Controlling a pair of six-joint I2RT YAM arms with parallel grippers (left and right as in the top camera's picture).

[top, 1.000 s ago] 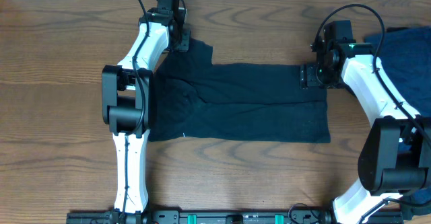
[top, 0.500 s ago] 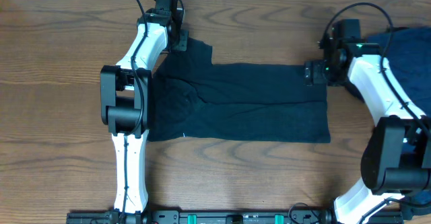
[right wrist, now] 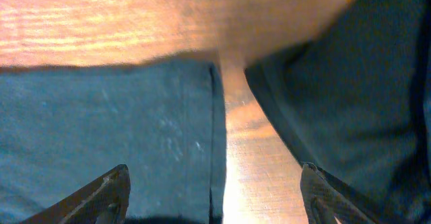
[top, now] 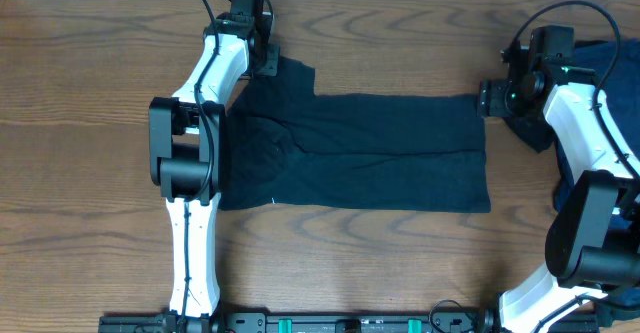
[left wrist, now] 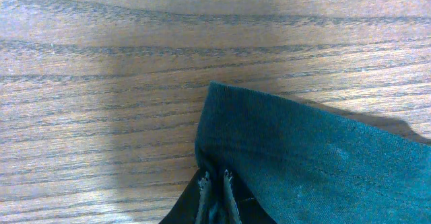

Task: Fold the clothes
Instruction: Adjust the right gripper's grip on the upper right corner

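A very dark T-shirt (top: 370, 153) lies flat on the wooden table, folded into a long rectangle. My left gripper (top: 268, 61) is at its far left corner, shut on the sleeve edge (left wrist: 269, 143); the fingertips (left wrist: 217, 183) pinch the fabric. My right gripper (top: 492, 100) is open just off the shirt's far right corner. In the right wrist view its fingers (right wrist: 214, 190) straddle the shirt's hem (right wrist: 135, 130) and a strip of bare wood. A second navy garment (top: 600, 73) lies at the far right and shows in the right wrist view (right wrist: 350, 103).
The wooden table (top: 90, 123) extends left and in front of the shirt. The arm bases (top: 190, 273) stand at the near edge on both sides. The navy pile runs to the table's right edge.
My right gripper has moved right, off the shirt's far right corner toward the navy pile, and stands open. The left gripper has not moved.
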